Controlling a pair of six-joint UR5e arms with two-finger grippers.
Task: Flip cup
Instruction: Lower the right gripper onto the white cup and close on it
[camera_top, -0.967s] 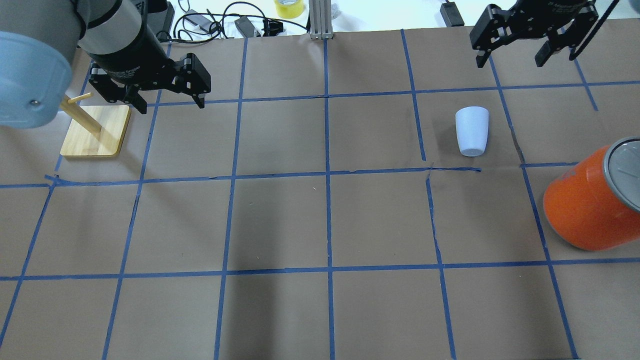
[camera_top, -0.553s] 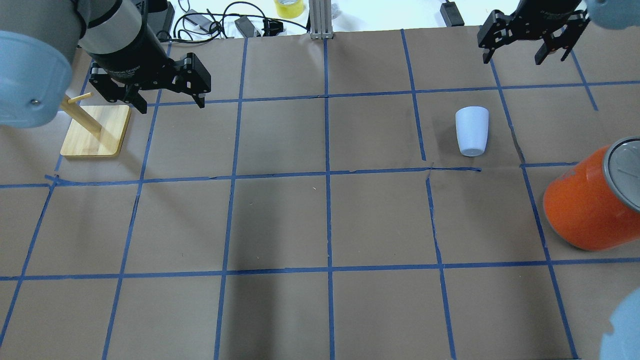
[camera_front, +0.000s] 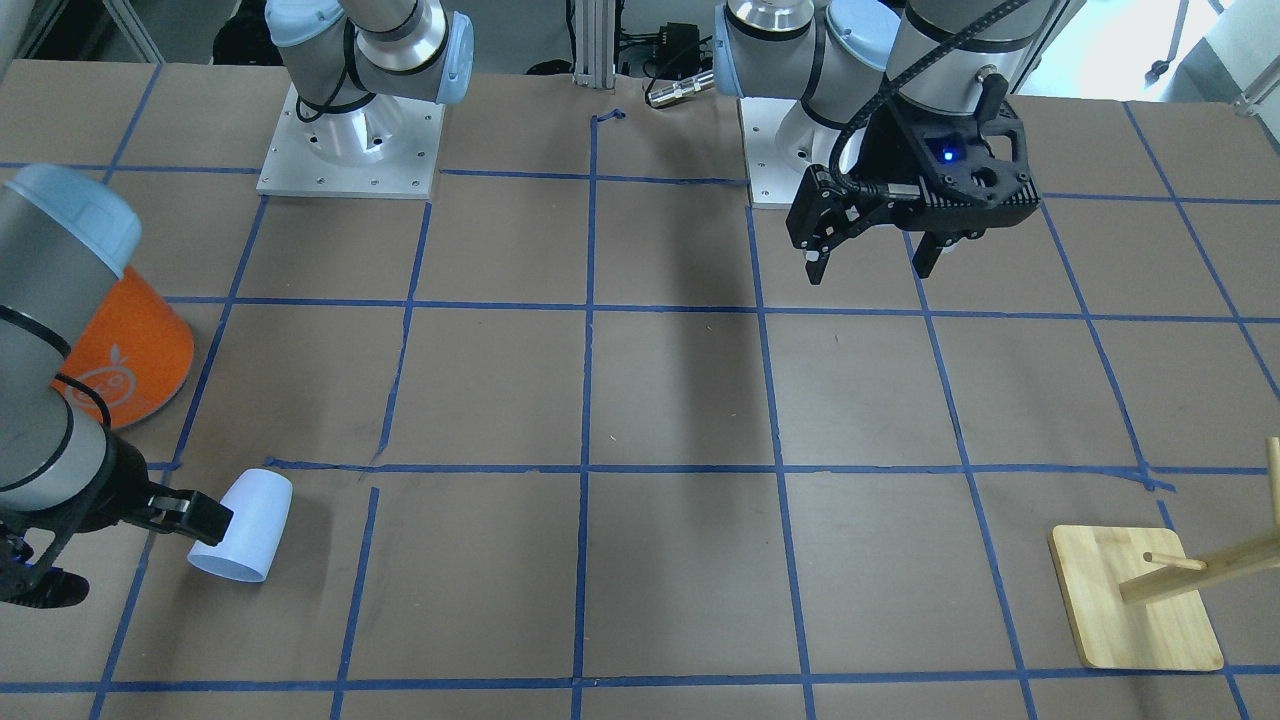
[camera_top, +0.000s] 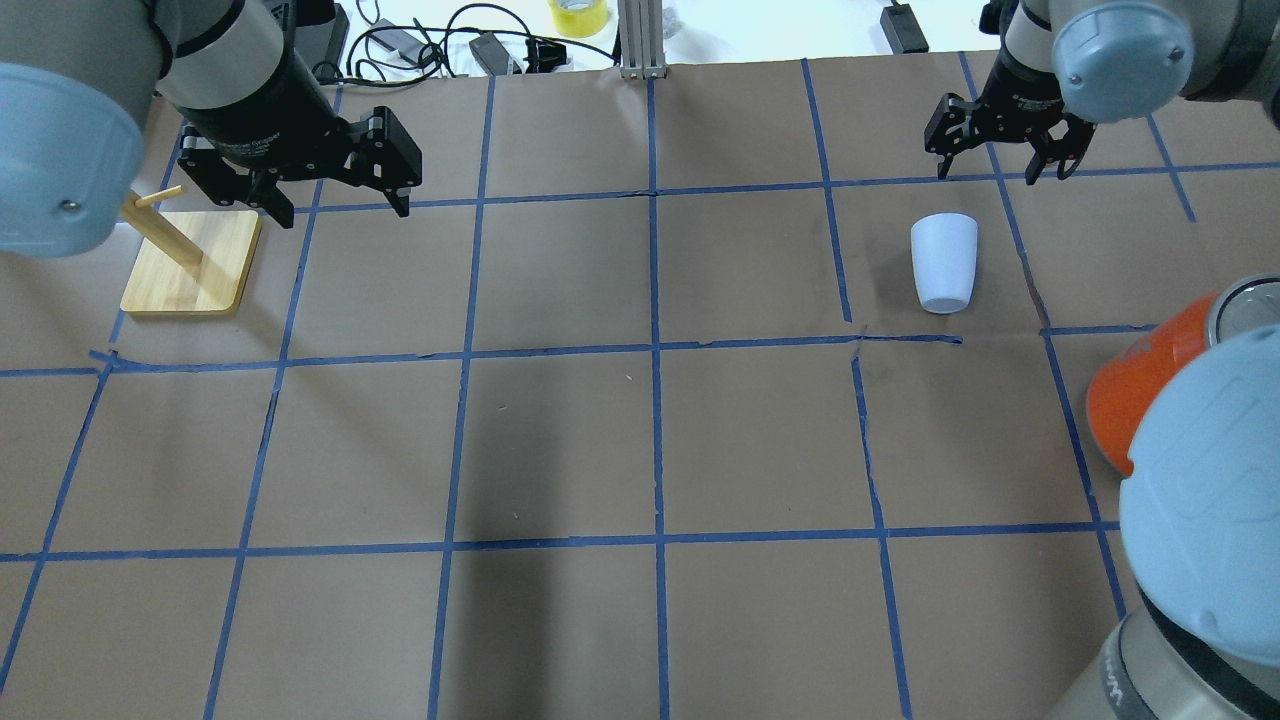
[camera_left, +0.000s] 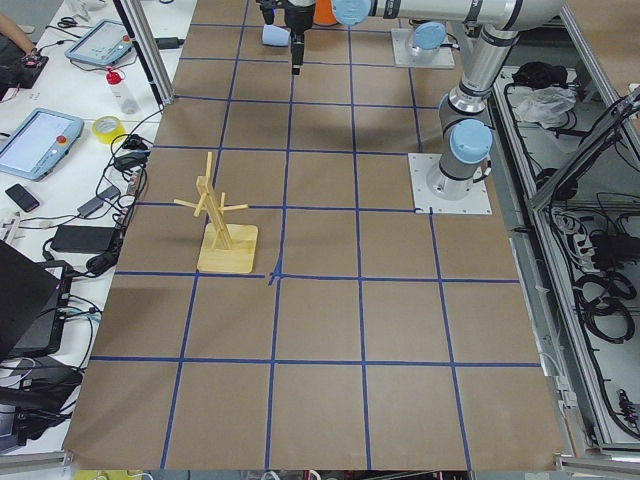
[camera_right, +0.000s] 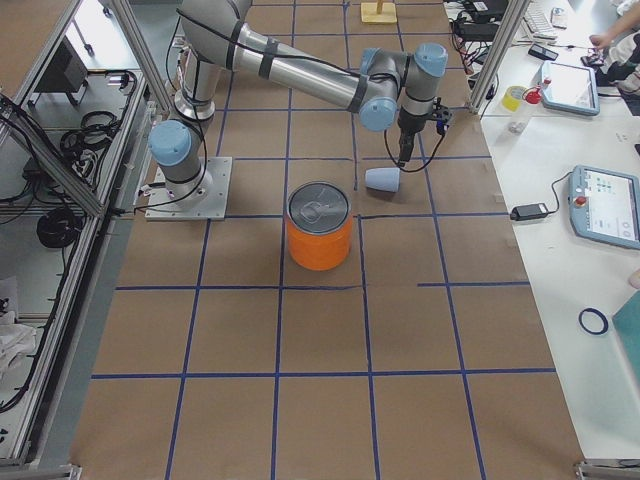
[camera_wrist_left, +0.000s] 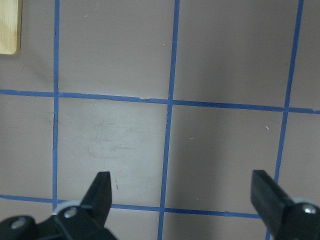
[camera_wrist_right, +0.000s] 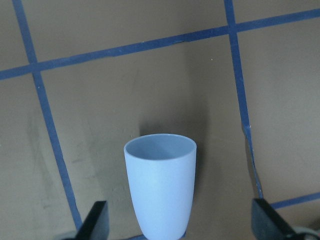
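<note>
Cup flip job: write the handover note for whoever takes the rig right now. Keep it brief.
Left gripper: open, empty, by the wooden rack, far from the job.
Right gripper: open, empty, hanging by the mouth end of the cup. Its wrist view shows the cup centred and untouched.
Cup: on its side, mouth pointing away from the robot, base toward it. The orange can stands nearby.
Done: right gripper lined up on the cup, nothing gripped yet.
Left: close on the cup, flip it, set it down, release.
</note>
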